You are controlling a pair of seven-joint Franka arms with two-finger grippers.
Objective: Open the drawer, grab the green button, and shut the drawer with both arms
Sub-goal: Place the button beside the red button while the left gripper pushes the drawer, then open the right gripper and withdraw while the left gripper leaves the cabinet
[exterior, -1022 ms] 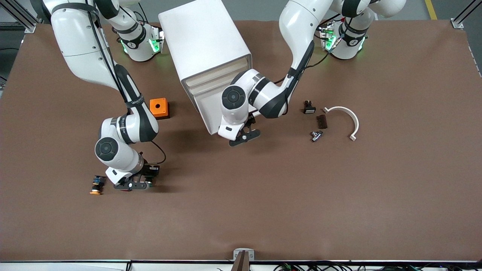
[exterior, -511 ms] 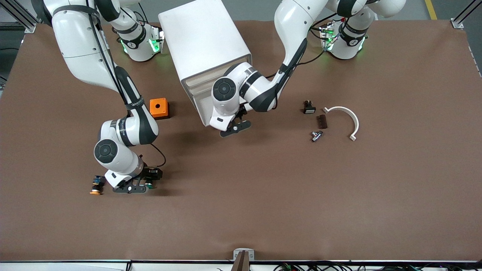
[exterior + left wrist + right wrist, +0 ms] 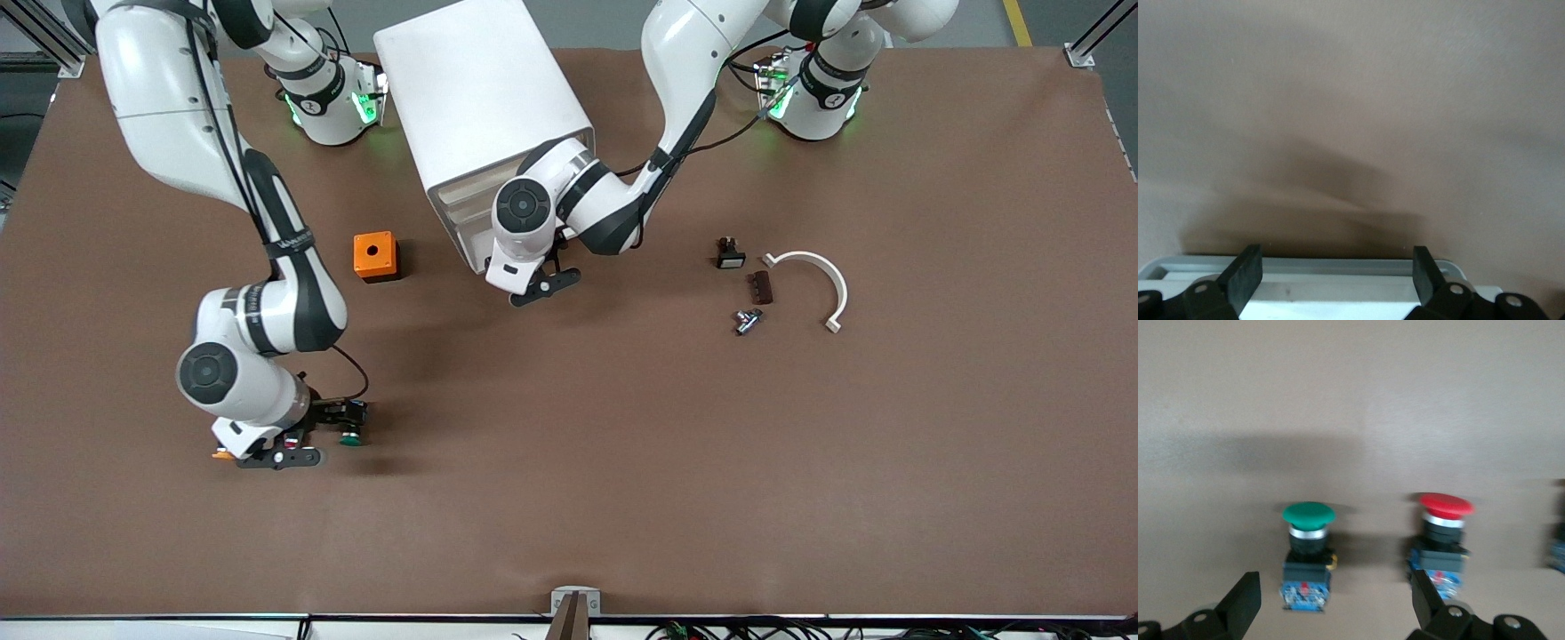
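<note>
Your right tool [image 3: 276,458] has slid toward the right arm's end of the surface [image 3: 622,462], now over the button and the red-capped one; fingers [image 3: 1241,603] spread, empty. Button lies on its side, green cap toward the front camera, beside a red one [image 3: 1441,543]. Your left tool [image 3: 542,286] has pulled in to the cabinet [image 3: 480,107] at the drawer [image 3: 1338,293], fingers [image 3: 1245,273] spread, forearm bent low.

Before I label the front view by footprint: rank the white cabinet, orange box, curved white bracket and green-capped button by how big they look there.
1. White cabinet, by far the largest.
2. Curved white bracket, by span; it is thin.
3. Orange box, compact, so close to the bracket.
4. Green-capped button, smallest, lying beside the right gripper.
</note>
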